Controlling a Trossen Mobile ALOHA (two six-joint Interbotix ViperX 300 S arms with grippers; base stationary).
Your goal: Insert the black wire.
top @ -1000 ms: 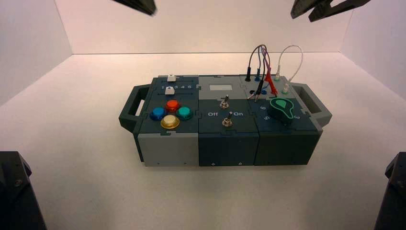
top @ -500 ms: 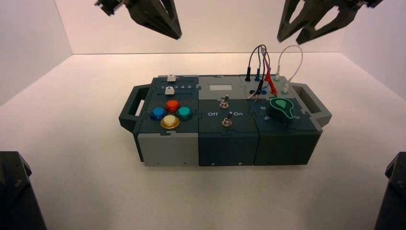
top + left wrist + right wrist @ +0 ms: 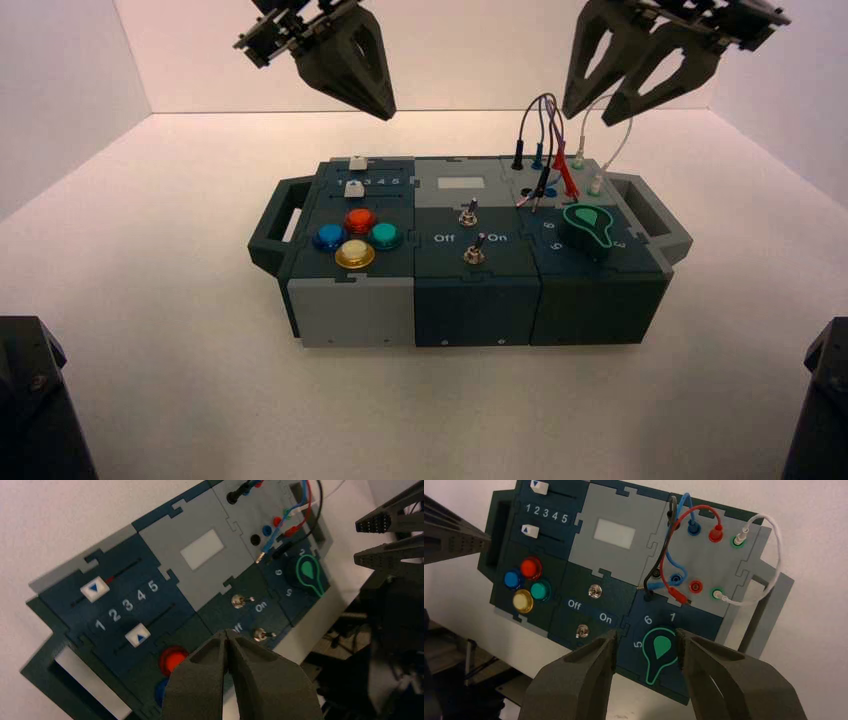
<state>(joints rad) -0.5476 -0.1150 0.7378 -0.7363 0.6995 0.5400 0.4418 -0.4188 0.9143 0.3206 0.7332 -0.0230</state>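
In the high view, the right gripper point(image 3: 590, 116) hangs spread beside the wires; the left gripper point(image 3: 386, 113) waits over the box's back. The left wrist view shows the left's fingers pressed together. In the right wrist view, the black wire point(image 3: 663, 555) arches with one end plugged and its loose plug point(image 3: 648, 596) near the black socket point(image 3: 656, 573); best grip that sleeve squarely, sparing the blue wire point(image 3: 667, 552).

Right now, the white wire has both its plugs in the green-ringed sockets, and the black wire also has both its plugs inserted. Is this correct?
Not for the black wire: the right wrist view shows only one of its plugs inserted; the other hangs loose beside the black socket.
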